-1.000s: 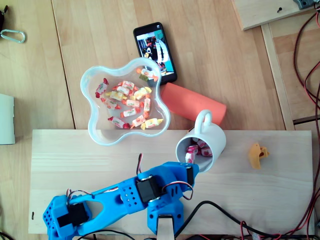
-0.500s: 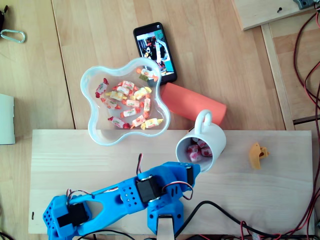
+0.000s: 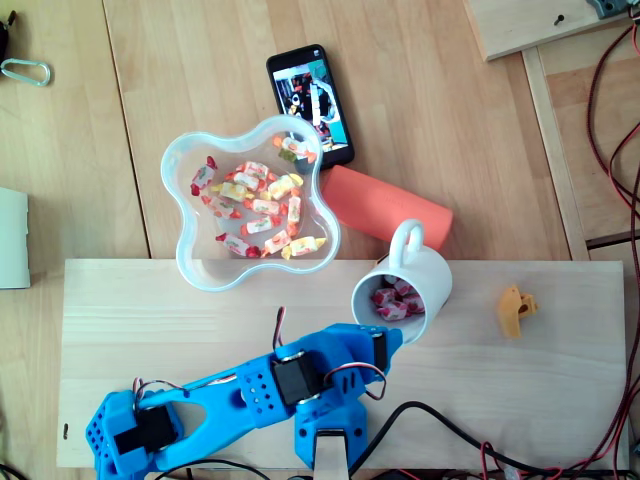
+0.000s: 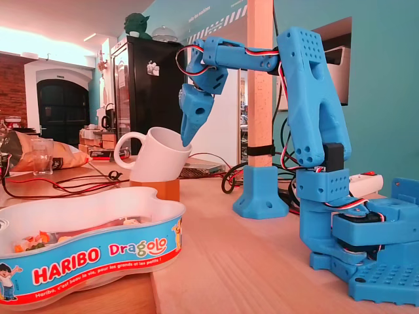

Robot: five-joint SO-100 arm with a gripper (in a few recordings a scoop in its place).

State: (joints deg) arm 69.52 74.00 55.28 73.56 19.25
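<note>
Pale wooden board point(image 3: 150, 320) lies across a wooden table, and the blue plastic robot arm point(image 3: 250, 385) stands at its near edge in the overhead view. The gripper point(image 3: 388, 335) points into the mouth of a white ceramic mug point(image 3: 432, 280). The mug is tipped toward the arm, with its handle at the far side. In the fixed view the gripper point(image 4: 189, 139) hangs tip-down just inside the rim of the mug point(image 4: 160, 157), but from this side I cannot tell whether the jaws are parted or together.

The mug leans on an orange cylinder point(image 3: 385, 205) lying just behind it, seen under the mug in the fixed view point(image 4: 163, 190). Red-and-white wrapped sweets point(image 3: 393, 298) lie inside the mug. A second ago one of them sat at the near rim, right by the gripper's tip. It now rests deeper in, bunched with the others. The arm and the mug have kept their places.

To the left of the mug sits a clear wavy-edged plastic bowl point(image 3: 182, 245) holding many wrapped sweets. Its wall carries a printed label in the fixed view point(image 4: 98, 255). A black smartphone point(image 3: 310, 103) lies beyond the bowl. A small orange plastic piece point(image 3: 516, 308) rests on the board to the right, well apart from the mug.
</note>
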